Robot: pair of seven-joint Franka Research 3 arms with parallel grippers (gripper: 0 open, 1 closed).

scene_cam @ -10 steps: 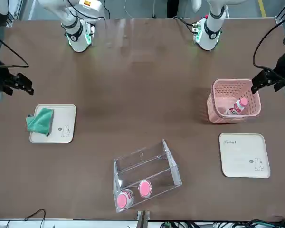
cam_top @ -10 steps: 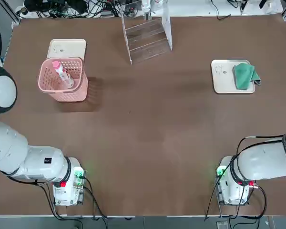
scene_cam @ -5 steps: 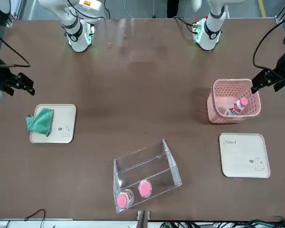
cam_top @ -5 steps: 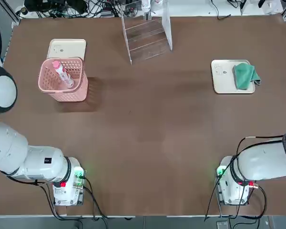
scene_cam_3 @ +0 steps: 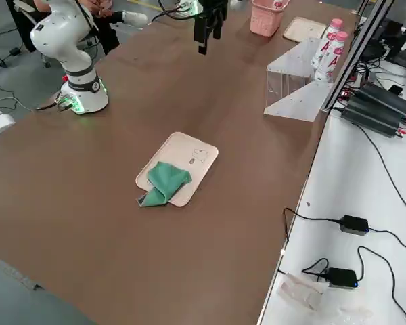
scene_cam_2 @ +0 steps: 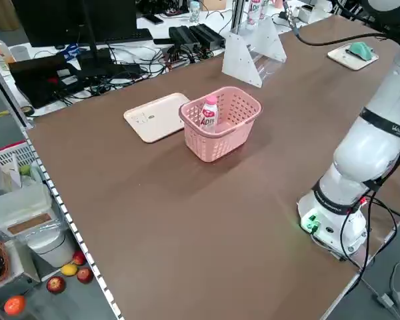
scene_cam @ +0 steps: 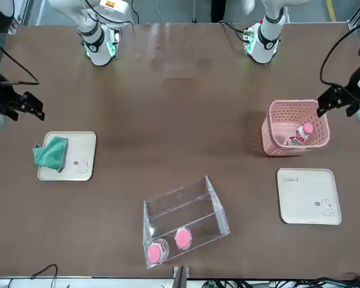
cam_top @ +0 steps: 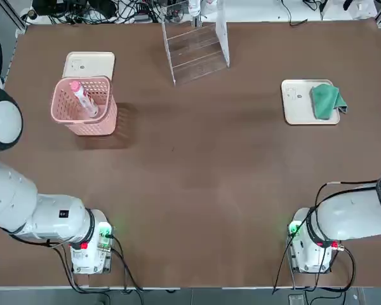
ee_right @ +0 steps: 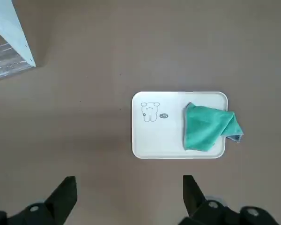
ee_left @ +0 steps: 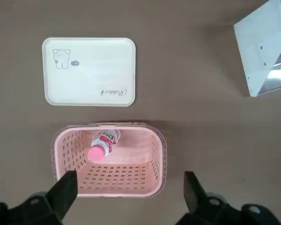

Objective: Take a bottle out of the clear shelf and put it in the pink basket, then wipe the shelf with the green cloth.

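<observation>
bottle (ee_left: 103,146) lies in pink basket (ee_left: 160,161); wipe step next; my right gripper (ee_right: 129,193), empty, spread wide, must descend onto green cloth (ee_right: 208,128); left gripper (ee_left: 129,193) open too

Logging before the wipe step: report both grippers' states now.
Left gripper: open, empty, above the pink basket.
Right gripper: open, empty, above the table near the green cloth.
</observation>
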